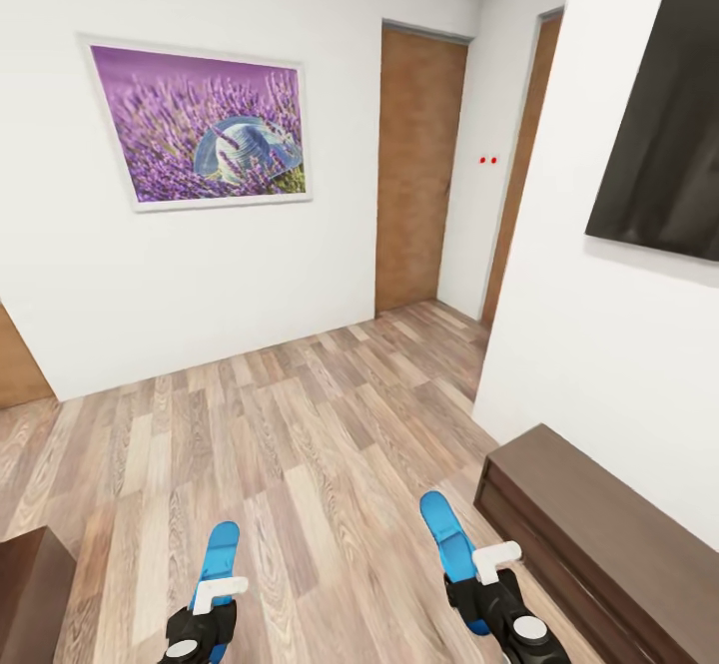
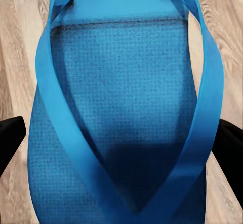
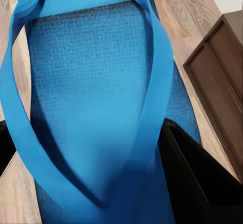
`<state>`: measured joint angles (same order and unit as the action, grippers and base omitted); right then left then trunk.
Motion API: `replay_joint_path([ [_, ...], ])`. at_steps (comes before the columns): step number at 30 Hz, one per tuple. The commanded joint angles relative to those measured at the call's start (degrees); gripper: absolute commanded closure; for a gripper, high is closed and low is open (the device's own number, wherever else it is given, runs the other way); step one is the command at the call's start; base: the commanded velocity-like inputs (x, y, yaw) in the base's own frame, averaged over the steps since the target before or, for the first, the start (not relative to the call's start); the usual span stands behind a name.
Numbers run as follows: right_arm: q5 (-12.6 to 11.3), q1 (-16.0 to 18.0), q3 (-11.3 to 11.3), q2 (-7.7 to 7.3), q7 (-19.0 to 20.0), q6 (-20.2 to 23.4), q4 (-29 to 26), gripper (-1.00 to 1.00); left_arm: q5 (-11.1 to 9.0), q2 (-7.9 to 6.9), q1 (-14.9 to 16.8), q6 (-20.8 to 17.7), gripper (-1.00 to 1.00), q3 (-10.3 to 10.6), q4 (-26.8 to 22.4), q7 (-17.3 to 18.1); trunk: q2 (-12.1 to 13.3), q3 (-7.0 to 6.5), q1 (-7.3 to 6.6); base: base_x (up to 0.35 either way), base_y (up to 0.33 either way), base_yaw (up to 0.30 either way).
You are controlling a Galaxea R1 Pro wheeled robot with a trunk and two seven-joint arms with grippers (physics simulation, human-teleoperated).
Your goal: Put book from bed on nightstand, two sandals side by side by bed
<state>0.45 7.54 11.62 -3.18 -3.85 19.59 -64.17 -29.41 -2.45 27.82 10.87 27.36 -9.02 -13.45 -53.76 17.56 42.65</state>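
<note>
Left pincer was clamped on one blue sandal, held above the wood-plank floor. Lavender picture hung on the white wall ahead. Right pincer gripped the other sandal, just beside the long dark bench against the right wall.

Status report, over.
Left end effector shut on left sandal. Right end effector shut on right sandal. Dark bench close beside right arm.
</note>
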Motion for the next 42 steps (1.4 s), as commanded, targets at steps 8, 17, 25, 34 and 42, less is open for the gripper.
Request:
replay_joint_path([
  [8,-0.1,0.03,0.17,-0.17,-0.46,0.3,0.0,1.0,-0.3,-0.01,0.04,0.04,1.0,0.5,0.04,-0.26,-0.04,0.07,0.04,0.339,0.0,0.283],
  [17,-0.1,0.06,0.16,-0.08,-0.46,0.28,0.5,1.0,-0.29,-0.01,0.04,0.03,1.0,0.5,0.05,-0.26,-0.04,0.07,0.04,0.339,0.0,0.118],
  [25,-0.08,0.04,0.21,-0.07,-0.46,0.28,0.57,1.0,-0.29,-0.01,0.04,0.04,1.0,0.5,0.06,-0.26,-0.04,0.07,0.04,0.339,0.0,0.01],
  [34,-0.09,0.02,0.17,-0.07,-0.46,0.28,0.63,1.0,-0.29,0.01,0.04,0.03,1.0,0.5,0.06,-0.26,-0.04,0.07,0.04,0.339,0.0,0.101],
  [42,-0.1,0.05,0.16,-0.08,-0.46,0.28,0.63,1.0,-0.29,0.01,0.04,0.03,1.0,0.5,0.06,-0.26,-0.04,0.07,0.04,0.339,0.01,0.058],
])
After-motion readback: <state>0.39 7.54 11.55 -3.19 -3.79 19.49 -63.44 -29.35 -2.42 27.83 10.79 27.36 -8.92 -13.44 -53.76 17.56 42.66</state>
